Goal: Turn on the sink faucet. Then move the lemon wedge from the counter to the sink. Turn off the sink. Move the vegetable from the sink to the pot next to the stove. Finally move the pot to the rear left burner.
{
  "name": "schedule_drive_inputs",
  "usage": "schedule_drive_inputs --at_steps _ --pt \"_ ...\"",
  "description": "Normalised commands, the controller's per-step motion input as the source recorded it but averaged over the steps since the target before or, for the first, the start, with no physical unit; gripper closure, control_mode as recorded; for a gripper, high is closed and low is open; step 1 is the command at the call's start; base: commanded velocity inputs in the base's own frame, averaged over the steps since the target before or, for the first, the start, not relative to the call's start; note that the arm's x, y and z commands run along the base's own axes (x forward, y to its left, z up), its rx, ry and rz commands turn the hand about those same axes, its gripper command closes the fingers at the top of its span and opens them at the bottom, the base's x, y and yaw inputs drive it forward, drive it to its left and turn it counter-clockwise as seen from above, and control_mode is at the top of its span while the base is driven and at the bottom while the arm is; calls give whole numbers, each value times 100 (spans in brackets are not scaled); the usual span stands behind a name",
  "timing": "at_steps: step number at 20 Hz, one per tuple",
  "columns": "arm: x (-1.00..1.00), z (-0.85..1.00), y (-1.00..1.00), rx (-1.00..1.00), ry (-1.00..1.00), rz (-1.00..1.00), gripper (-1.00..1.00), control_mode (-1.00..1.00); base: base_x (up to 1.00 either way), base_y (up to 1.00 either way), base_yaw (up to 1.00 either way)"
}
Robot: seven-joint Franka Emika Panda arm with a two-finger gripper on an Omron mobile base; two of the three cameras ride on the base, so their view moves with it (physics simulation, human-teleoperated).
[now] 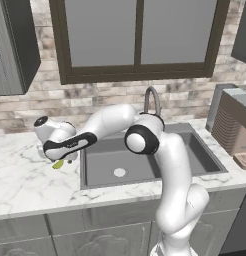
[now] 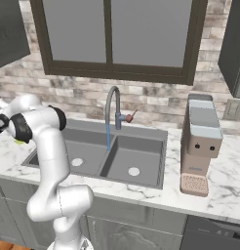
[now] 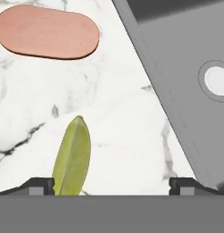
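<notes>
Right at the bottom of the hand view, two small dark fingertips (image 3: 42,185) stood far apart, so the gripper (image 3: 113,186) was spread wide and held nothing. Just beside one tip lay the lemon wedge (image 3: 73,157), a small yellow-green slice with a smooth skin and a pointed end. Its long side ran away from the fingers, and its point aimed up the picture, leaning a little toward the sink. It lay flat on the counter (image 3: 123,132), which was white stone with thin grey lines running through it. Farther off on the same stone lay a flat orange-brown oval (image 3: 46,31) with round ends, well apart from the wedge. The sink (image 3: 186,50) was dark grey with straight walls, and a round white drain (image 3: 218,80) sat in its floor. From the left base view, the wedge (image 1: 58,164) showed as a tiny green bit on the counter (image 1: 25,185) just left of the sink (image 1: 195,155), under the white hand. From the right base view, the sink faucet (image 2: 112,110) was a tall grey metal pipe bent in a high curve, and a thin blue stream of water (image 2: 108,136) fell from it into the sink (image 2: 141,156). A boxy tan machine (image 2: 200,146) stood on the counter to the right of the sink
</notes>
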Motion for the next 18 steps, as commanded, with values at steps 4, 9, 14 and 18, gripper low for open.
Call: schedule_drive_inputs --at_steps 4,9,14,18 --pt "12 -10 0 5 4 0 -100 -100 0 0 0" --pt "12 -10 0 3 7 0 -100 -100 0 0 0" --pt "15 -9 3 3 7 0 -100 -100 0 0 0" --pt "15 -2 12 4 7 -2 -100 -100 0 0 0"
